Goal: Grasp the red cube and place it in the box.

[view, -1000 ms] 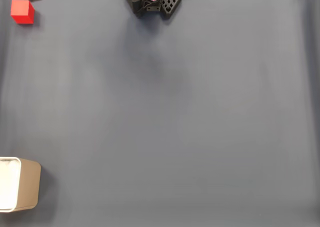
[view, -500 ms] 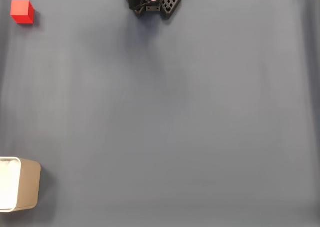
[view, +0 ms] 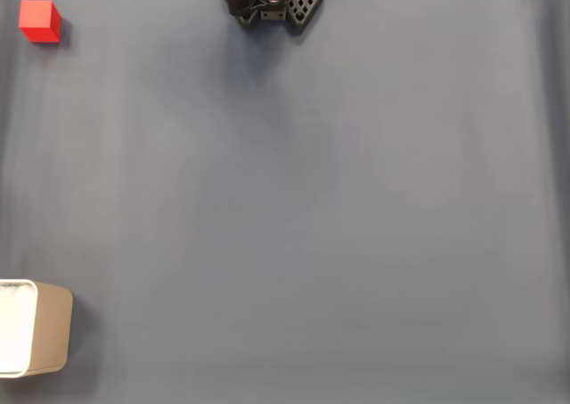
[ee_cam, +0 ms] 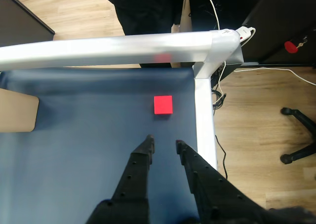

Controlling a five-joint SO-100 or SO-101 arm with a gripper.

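Red cube (ee_cam: 163, 105) first: in the wrist view it sits on the dark blue mat (ee_cam: 89, 150) at about twelve o'clock from my claw (ee_cam: 163, 143), a touch toward one o'clock at most, near but clearly apart from my fingertips, close to the taped silver border (ee_cam: 203, 115) at the mat's corner. My claw is slightly parted, the two black fingers (ee_cam: 140, 157) leaving a narrow gap, and it holds nothing. That gap looks narrower than the cube, so I judge I must spread wider before reaching straight ahead. The cube is small, bright red and matte, with plain faces squared to my line of approach and no long axis to favour. In the fixed view it rests at the mat's upper left corner (view: 39, 20), and the box (view: 34, 327), tan-walled with a white rim, lies well apart at six o'clock from it, by the lower left edge.
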